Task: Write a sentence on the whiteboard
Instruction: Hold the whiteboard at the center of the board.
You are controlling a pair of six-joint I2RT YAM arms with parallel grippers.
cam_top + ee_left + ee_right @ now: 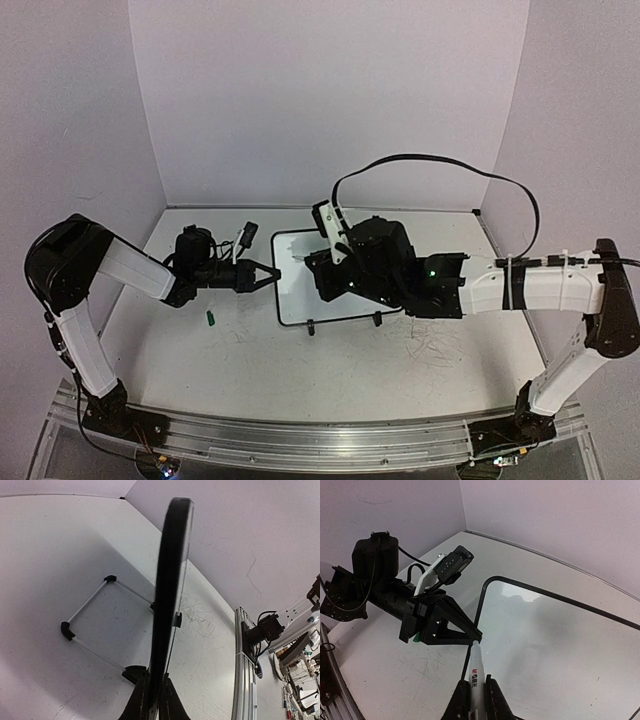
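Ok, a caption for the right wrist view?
Right end effector holds a white marker, tip near the whiteboard edge that the left end effector pinches.

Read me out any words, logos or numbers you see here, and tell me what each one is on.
Marker: a red logo and dark print on the barrel, too blurred to read.
Whiteboard: no writing on the part in view.
Nothing else shows any text.

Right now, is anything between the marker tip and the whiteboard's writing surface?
Nothing visible lies on the whiteboard. The left gripper clamps its left edge, right beside the marker tip. The rest looks bare.
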